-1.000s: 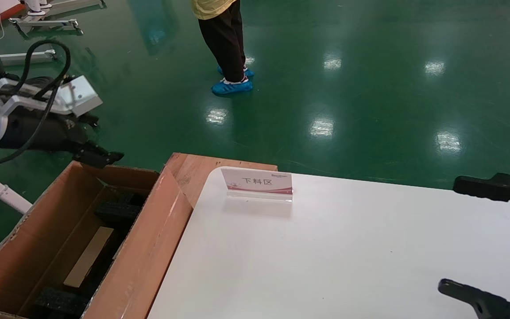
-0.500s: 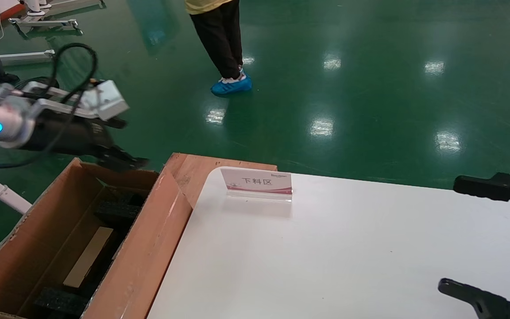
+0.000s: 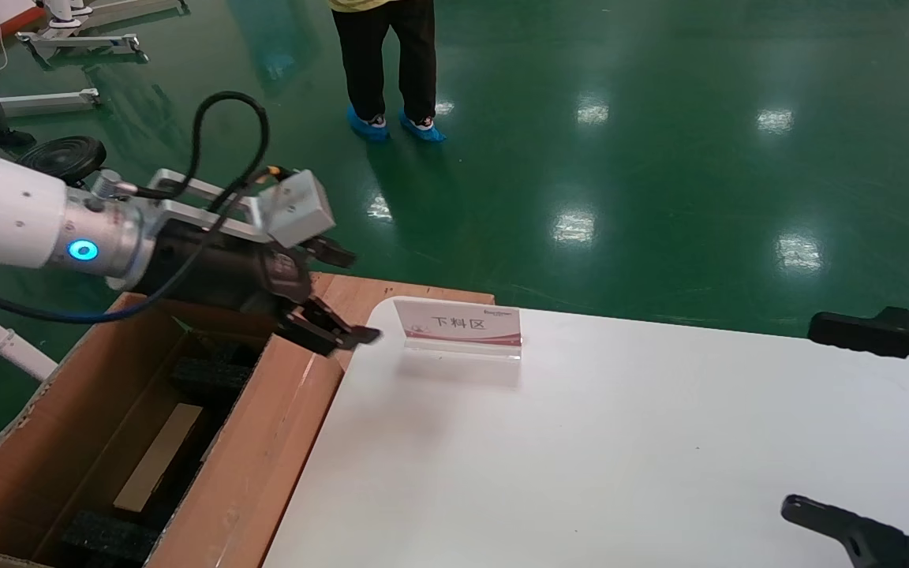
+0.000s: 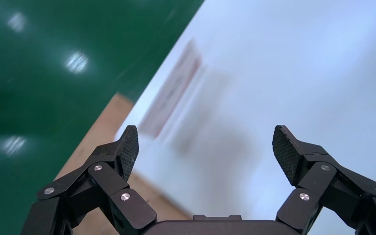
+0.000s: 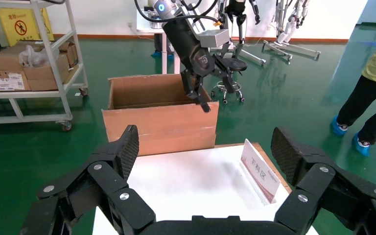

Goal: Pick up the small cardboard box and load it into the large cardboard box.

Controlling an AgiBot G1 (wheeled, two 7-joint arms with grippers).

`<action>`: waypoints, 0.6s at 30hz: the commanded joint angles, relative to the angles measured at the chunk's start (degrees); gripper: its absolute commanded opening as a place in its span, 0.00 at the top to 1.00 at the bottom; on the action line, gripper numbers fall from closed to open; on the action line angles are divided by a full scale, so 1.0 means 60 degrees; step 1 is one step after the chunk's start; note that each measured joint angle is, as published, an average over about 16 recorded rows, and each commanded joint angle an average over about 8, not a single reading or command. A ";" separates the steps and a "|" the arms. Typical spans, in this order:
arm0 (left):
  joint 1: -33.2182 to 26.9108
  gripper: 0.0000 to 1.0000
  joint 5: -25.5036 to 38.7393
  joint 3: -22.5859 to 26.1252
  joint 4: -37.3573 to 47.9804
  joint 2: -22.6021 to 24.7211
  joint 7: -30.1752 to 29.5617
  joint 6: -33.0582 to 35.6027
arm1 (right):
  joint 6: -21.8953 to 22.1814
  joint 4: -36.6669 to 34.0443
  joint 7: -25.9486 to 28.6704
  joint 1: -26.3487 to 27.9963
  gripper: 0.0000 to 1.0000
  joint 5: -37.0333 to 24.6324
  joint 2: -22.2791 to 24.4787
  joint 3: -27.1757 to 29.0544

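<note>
A large brown corrugated cardboard box [image 3: 265,442] looks matt and rough. The smooth white worktop [image 3: 620,450] has a soft sheen. The green floor [image 3: 660,158] is glossy, mirroring lights.

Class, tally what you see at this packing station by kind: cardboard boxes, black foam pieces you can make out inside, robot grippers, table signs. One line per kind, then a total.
Cardboard boxes: 2, the large cardboard box and the small cardboard box inside it
Black foam pieces: 2
Grippers: 2, left gripper, right gripper
Table signs: 1
Total: 7
</note>
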 commanded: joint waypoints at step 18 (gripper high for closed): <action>0.4392 0.00 -0.2227 -0.5564 -0.0008 0.0879 0.1981 0.1873 | -0.0028 0.0017 0.0039 -0.0018 0.00 -0.0048 -0.0026 0.0068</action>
